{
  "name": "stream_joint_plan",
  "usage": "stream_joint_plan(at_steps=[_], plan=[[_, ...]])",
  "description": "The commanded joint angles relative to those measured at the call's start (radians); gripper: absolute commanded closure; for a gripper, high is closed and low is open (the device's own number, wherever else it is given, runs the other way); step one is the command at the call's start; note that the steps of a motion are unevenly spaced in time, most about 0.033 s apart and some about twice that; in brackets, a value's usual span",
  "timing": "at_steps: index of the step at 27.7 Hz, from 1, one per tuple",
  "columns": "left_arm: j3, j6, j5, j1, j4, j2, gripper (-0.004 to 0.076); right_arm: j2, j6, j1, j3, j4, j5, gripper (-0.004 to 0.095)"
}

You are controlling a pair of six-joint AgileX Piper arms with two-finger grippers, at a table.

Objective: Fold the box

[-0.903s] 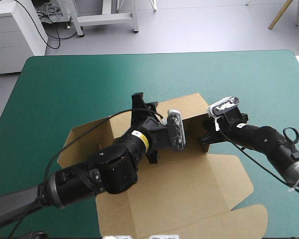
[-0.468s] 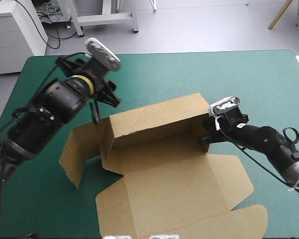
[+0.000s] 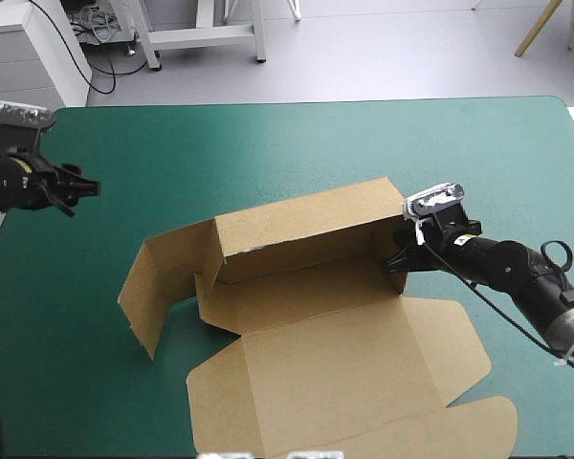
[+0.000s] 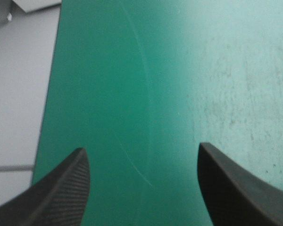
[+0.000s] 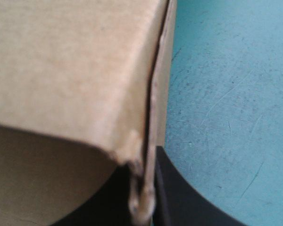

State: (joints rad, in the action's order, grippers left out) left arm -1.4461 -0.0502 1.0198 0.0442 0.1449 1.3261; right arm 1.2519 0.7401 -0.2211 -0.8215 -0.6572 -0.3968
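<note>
Brown box (image 3: 306, 306), a cut sheet of corrugated board, sits mid-frame in the high view, a little toward the lower right, on the counter (image 3: 67, 316) with its teal-green cover (image 3: 268, 143). It is half raised:
- long rear wall (image 3: 301, 225) upright, running from centre frame up toward the right
- left end flap (image 3: 158, 287) also standing, swung outward at an angle, that corner left open
- floor panel flat in front of the rear wall
- wide lid panel (image 3: 344, 378) flat on the cover toward the bottom edge of the frame, its rounded tuck flap (image 3: 459, 426) at lower right

Right gripper (image 3: 395, 261) comes in from the right of the frame and meets the box at its right end, where the short end wall joins the rear wall. In my right wrist view its black fingers (image 5: 167, 202) are all but together with the board's edge pinched between them, so I log it as clamped on the box. One finger shows plainly on the outer side next to the cover; the other sits in shadow on the inner side.

Left gripper (image 3: 78, 194) is well apart from the box, at the upper left of the high view by the counter's left edge. My left wrist view has its two fingers (image 4: 61, 193) spread wide, with only bare cover between them and the counter's edge just beside one finger
</note>
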Motion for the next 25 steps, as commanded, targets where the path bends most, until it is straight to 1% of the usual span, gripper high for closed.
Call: stream_joint_plan(at_steps=[1,2,7,9,11,12,15,18,20,21,22,25], plan=[[0.123,-0.04,-0.116,0.084,-0.158,-0.041,0.0279,-0.028,-0.117,0.0,-0.056,0.073,0.025,0.0927],[0.171,-0.06,-0.141,0.1,-0.205,-0.048,0.029,-0.028,-0.166,0.0,-0.062,0.115,0.02,0.0927],[0.355,-0.092,-0.29,0.118,-0.323,-0.091,0.0346,-0.028,-0.306,0.0,-0.111,0.225,-0.026,0.0927],[0.394,-0.094,-0.315,0.118,-0.326,-0.107,0.0355,-0.028,-0.363,0.0,-0.142,0.275,-0.065,0.0927],[0.418,-0.118,-0.319,0.118,-0.323,-0.121,0.0358,-0.028,-0.451,0.0,-0.185,0.348,-0.123,0.0927],[0.421,-0.134,-0.31,0.118,-0.318,-0.125,0.0358,-0.028,-0.524,0.0,-0.238,0.428,-0.183,0.0927],[0.421,-0.134,-0.312,0.118,-0.322,-0.125,0.0358,-0.028,-0.593,0.0,-0.321,0.511,-0.297,0.0927],[0.421,-0.139,-0.31,0.118,-0.324,-0.125,0.0358,-0.021,-0.611,0.0,-0.405,0.544,-0.398,0.0927],[0.421,-0.155,-0.309,0.118,-0.324,-0.125,0.0358,-0.001,-0.615,0.0,-0.467,0.55,-0.515,0.0927],[0.421,-0.159,-0.309,0.118,-0.324,-0.125,0.0358,0.01,-0.615,0.0,-0.491,0.55,-0.557,0.0927],[0.421,-0.159,-0.31,0.118,-0.326,-0.125,0.0358,0.038,-0.615,0.0,-0.543,0.552,-0.646,0.0927],[0.421,-0.159,-0.31,0.118,-0.326,-0.125,0.0358,0.086,-0.611,0.0,-0.605,0.559,-0.75,0.0927]])
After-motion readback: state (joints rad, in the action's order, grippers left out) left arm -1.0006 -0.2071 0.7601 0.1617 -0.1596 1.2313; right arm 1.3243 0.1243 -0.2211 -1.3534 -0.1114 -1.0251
